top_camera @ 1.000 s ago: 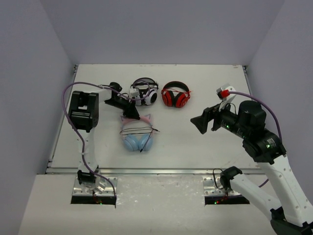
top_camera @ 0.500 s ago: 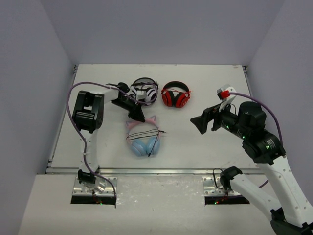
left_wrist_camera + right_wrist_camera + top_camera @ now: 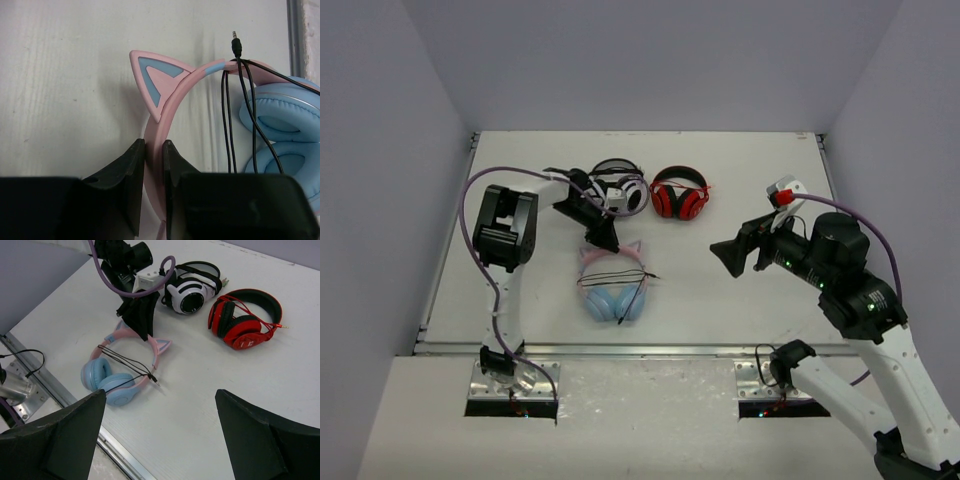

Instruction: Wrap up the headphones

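Left claw [image 3: 154, 148] is pinching the pink headband [image 3: 177, 97] of the headphones [image 3: 611, 285], just below one cat ear. The headphones lie flat on the table [image 3: 750, 200], left of centre, ear cups toward the arm bases. The cable [image 3: 229, 115] crosses the band in several strands and the plug [image 3: 236, 47] sticks out loose (wrap looks mostly done, my read). Right claw [image 3: 160, 397] is spread wide, well off to the right, holding nothing. Suggest: hold the band firm, bring the right claw in for the plug, and tuck it under a strand without dragging loops off.
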Controlling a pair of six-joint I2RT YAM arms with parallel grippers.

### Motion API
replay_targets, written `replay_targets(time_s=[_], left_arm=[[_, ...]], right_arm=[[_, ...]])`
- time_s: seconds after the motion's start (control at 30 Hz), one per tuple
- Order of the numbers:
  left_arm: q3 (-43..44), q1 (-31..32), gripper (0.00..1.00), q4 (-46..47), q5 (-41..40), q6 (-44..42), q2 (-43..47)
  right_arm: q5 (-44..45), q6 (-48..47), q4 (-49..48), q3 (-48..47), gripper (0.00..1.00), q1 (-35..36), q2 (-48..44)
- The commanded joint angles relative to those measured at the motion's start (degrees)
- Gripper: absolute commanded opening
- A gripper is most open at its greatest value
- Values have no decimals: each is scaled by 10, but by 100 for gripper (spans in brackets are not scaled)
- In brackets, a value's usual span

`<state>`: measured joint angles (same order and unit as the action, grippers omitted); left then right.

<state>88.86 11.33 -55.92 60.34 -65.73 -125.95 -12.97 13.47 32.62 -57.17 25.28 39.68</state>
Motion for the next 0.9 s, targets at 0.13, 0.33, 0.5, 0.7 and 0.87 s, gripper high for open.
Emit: replay_targets(time_s=[0.13,0.33,0.5,0.7,0.87], left_arm=[[41,53,1,-63,-19,-16,-23],[60,53,9,-72,-16,-12,-16],[66,53,15,-66,-25,2,-14],[64,48,31,-25,-37,62,2],[71,48,36,-18,-30,76,6]], right_arm=[[-10,-2,-27,2,91,2,-5],[-18,1,-29,6,90,3,-6],[-23,3,-35,14,91,3,-4],[-26,4,-38,14,90,3,-3],[-23,5,-41,19,90,3,-3]])
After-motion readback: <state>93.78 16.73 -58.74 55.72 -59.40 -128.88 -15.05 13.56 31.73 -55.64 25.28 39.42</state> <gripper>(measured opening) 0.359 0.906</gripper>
